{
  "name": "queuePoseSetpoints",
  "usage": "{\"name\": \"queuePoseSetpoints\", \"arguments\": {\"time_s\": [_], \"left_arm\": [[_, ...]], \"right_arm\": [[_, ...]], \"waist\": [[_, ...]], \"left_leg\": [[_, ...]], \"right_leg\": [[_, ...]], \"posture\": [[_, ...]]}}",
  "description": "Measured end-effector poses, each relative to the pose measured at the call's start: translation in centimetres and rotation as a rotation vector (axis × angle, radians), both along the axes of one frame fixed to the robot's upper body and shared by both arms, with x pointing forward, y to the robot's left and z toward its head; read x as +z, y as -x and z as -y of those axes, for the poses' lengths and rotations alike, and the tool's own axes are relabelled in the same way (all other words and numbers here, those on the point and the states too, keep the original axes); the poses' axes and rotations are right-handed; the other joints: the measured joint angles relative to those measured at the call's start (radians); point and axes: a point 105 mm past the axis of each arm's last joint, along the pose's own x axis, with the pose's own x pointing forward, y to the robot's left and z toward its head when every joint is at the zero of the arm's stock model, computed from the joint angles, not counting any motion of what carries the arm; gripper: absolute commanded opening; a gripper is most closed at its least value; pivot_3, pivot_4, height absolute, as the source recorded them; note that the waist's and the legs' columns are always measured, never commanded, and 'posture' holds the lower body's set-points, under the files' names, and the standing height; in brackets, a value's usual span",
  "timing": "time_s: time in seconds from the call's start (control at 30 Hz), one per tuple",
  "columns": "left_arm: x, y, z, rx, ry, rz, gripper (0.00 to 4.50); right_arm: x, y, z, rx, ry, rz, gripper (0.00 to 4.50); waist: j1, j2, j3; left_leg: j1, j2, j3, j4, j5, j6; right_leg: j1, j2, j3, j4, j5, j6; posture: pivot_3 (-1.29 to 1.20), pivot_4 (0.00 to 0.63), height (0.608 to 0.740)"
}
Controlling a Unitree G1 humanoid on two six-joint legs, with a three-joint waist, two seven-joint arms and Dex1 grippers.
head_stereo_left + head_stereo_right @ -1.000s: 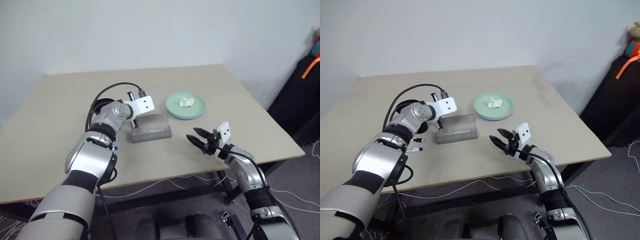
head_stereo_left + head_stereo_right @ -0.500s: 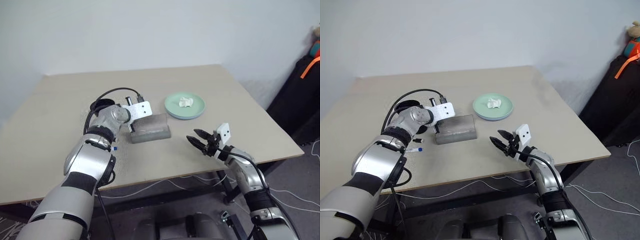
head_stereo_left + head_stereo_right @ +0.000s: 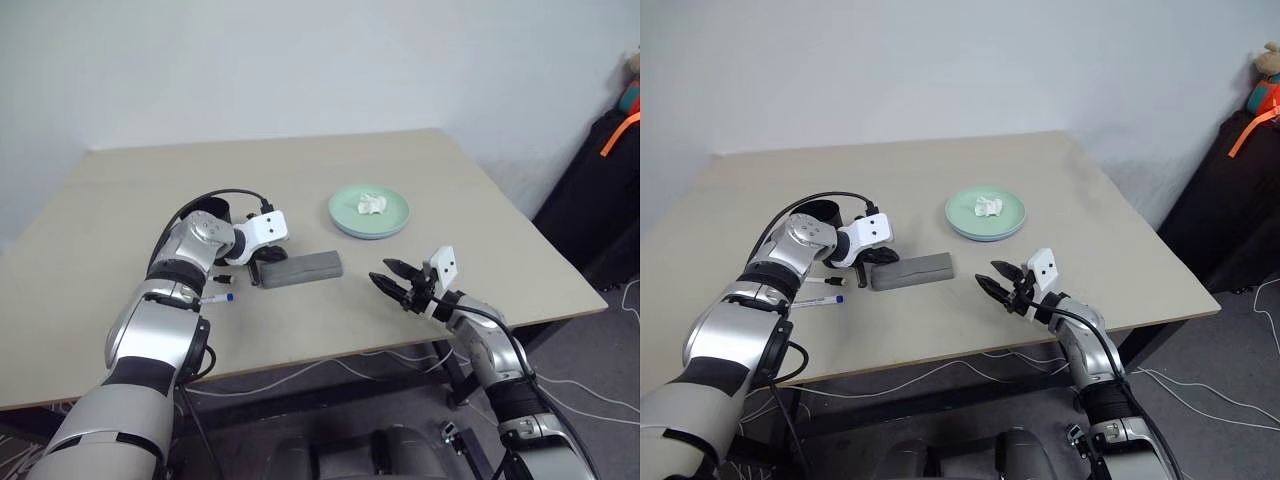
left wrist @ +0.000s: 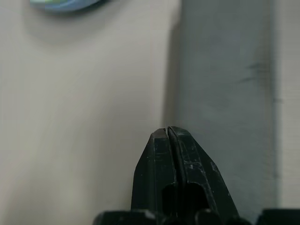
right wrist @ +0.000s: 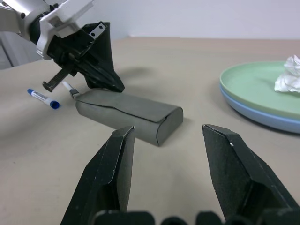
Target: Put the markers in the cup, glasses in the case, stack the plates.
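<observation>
The case [image 3: 301, 269] lies shut at frame centre, the left gripper [image 3: 254, 272] pressed together empty at its left end. The right gripper [image 3: 392, 283] hangs spread, lower right. A blue-capped marker [image 3: 216, 298], left of the case, is judged light, rigid and prone to rolling; it is best pinched mid-barrel. The plates [image 3: 369, 211] sit stacked above.

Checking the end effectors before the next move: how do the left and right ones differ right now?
The left end effector is shut, fingers pressed together; the right end effector is open, with a clear gap. The left points down beside the end of the closed grey case; the right hangs level over the table top, apart from the case. Both hold nothing and have black fingers.
</observation>
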Motion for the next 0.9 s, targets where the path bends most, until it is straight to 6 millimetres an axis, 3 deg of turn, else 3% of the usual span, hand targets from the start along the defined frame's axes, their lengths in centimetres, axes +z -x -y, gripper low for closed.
{"name": "queuePoseSetpoints", "arguments": {"time_s": [0.33,0.5,0.6,0.77,0.9], "left_arm": [[0.4,0.3,-0.9,0.013,0.050,0.013,0.03],[2.4,1.0,-2.9,-0.020,0.041,0.029,0.03],[3.0,2.6,-4.9,-0.064,-0.002,-0.025,0.03],[3.2,5.4,-8.6,-0.049,-0.059,-0.182,1.20],[3.3,6.6,-10.2,-0.027,-0.104,-0.269,2.63]], "right_arm": [[-0.3,0.3,-0.6,0.035,0.006,-0.015,2.50],[-0.2,0.3,-0.8,0.045,0.008,-0.015,2.50],[-0.2,0.3,-0.9,0.057,0.010,-0.021,2.50],[-0.2,0.3,-1.0,0.067,0.013,-0.028,2.50],[0.3,0.0,-1.3,0.082,0.015,-0.018,2.50]], "waist": [[-0.001,0.000,0.000],[0.000,0.000,0.000],[-0.001,0.000,0.000],[0.001,0.000,0.000],[0.001,0.000,0.000]], "left_leg": [[0.000,0.000,0.000,0.001,0.000,0.000],[0.000,0.001,0.000,0.000,0.000,0.000],[0.000,0.001,0.001,0.000,0.000,0.000],[0.000,0.001,0.001,0.000,0.000,0.000],[0.000,0.001,0.001,0.001,0.000,0.000]], "right_leg": [[-0.001,0.000,0.000,0.001,0.000,0.000],[-0.001,0.000,0.000,0.000,0.000,0.000],[-0.001,0.000,0.001,0.000,0.000,0.000],[-0.001,0.000,0.001,0.001,-0.001,-0.002],[0.000,0.000,0.000,0.001,-0.002,-0.003]], "posture": [[0.00,0.000,0.740],[0.00,0.000,0.740],[0.00,0.000,0.740],[0.00,0.000,0.740],[0.00,0.000,0.740]]}}
